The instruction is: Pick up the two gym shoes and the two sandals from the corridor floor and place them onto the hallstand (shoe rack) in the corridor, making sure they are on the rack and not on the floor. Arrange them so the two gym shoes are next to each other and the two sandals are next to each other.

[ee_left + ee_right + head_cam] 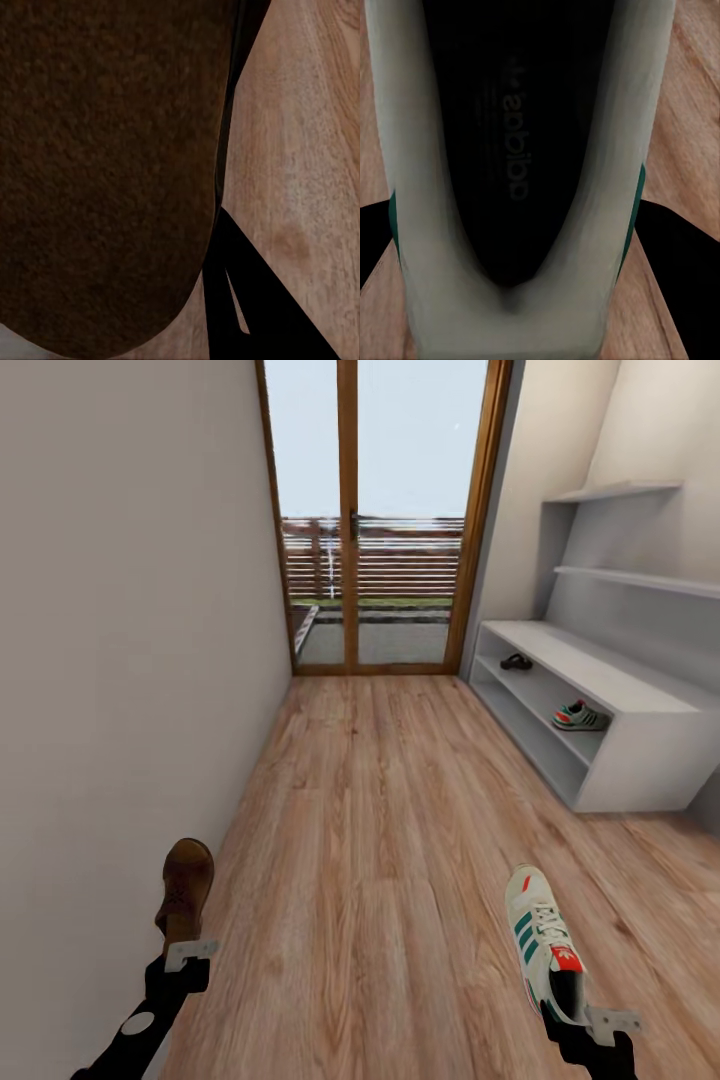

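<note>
The left gripper [190, 952] was clamped on a sandal's [186, 880] heel; it looked light and floppy. The right gripper [598, 1022] pinched a gym shoe [541, 945] at its stiffer heel collar. The bare corridor floor [390, 830] led to the hallstand [640, 710], where another sandal [516, 661] and gym shoe [581, 715] already sat well apart.

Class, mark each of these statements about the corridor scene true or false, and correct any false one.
1. The right gripper holds a gym shoe. True.
2. The left gripper holds a gym shoe. False: it holds a brown sandal.
3. A gym shoe sits on a shelf of the hallstand. True.
4. The hallstand's bench top carries a sandal. False: the dark sandal lies on a shelf under the bench top.
5. The hallstand stands against the left wall. False: it is on the right.
</note>
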Motion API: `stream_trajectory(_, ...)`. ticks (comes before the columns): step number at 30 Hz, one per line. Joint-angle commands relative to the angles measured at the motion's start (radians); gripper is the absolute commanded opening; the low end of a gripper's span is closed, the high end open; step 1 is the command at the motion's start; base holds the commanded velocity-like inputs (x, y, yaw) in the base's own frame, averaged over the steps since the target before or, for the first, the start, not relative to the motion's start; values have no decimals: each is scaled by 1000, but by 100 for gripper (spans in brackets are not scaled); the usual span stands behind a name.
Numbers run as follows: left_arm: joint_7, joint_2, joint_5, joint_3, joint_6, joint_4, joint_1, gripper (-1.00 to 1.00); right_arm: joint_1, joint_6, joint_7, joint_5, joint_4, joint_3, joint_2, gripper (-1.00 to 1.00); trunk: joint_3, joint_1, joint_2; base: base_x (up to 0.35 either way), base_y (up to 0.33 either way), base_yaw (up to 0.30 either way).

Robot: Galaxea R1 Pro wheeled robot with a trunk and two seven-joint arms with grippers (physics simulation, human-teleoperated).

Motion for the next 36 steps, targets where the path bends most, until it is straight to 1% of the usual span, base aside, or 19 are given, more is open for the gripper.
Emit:
stream_trajectory(1, -4, -1, -14, 7, -3, 0, -1, -100, -1, -3, 7, -10, 1, -2, 0, -100, -1, 0, 0, 341, 0, 0)
stream_trajectory(20, -4, -1, -14, 8, -3, 0, -1, -100, -1, -2, 8, -10, 1, -2, 0, -100, -1, 0, 0, 340, 0, 0)
stream_trajectory(25, -4, -1, -14, 8, -3, 0, -1, -100, -1, -3, 8, -10, 18, -1, 0, -100, -1, 0, 0, 340, 0, 0)
stream_trajectory(36, -4, -1, -14, 8, -3, 0, -1, -100, -1, -3, 7, -10, 20, -1, 0, -100, -1, 0, 0, 340, 0, 0)
